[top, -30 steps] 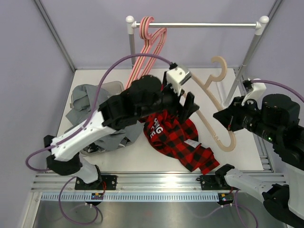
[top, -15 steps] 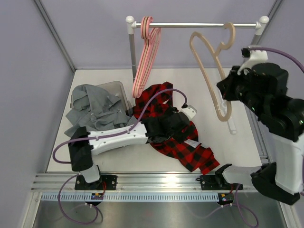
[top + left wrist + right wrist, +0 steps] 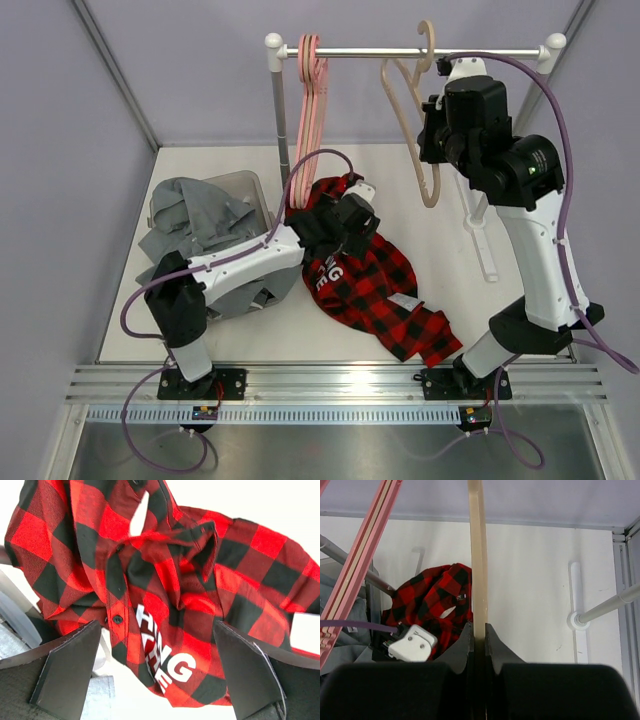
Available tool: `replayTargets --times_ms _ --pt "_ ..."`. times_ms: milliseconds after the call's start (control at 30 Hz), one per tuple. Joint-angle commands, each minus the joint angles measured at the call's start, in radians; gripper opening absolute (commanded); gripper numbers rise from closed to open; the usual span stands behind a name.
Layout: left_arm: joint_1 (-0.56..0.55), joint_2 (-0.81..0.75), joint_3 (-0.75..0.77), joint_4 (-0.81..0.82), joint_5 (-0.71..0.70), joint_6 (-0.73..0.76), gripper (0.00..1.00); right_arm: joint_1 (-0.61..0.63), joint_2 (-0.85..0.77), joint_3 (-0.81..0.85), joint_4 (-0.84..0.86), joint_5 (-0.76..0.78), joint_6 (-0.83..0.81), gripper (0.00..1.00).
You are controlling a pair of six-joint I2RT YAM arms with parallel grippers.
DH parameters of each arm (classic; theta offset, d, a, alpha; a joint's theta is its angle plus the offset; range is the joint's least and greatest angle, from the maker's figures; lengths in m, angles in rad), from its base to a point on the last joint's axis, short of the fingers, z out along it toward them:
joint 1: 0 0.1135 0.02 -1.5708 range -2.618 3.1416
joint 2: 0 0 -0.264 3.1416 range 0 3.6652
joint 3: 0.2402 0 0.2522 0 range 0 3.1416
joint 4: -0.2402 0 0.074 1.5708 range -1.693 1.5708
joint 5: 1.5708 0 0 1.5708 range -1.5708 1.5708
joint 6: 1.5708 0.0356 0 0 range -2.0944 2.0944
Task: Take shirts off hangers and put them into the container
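Tan hanger now higher, hook up, near-vertical

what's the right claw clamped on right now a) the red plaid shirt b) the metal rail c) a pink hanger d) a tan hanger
d: in the right wrist view the right claw is shut on the thin bar of the tan hanger, while the red plaid shirt lies well apart from it and the pink hangers hang ungripped off to the side.
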Motion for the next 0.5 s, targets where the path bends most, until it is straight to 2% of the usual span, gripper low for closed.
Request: replayTargets --times_ms 0,133,467 --pt "0.069 0.029 0.024 -0.004 0.081 -0.070 0.99 -0.005 -0.023 -0.061 0.083 0.019 0.012 0.00" --pt "0.107 0.023 -0.045 0.059 0.142 -0.082 0.99 -0.006 -0.092 -0.234 0.162 0.013 0.023 0.00" --pt "0.184 0.169 -0.017 0.062 0.240 -0.110 0.99 -0.010 -0.122 -0.310 0.175 -0.003 0.044 0.00"
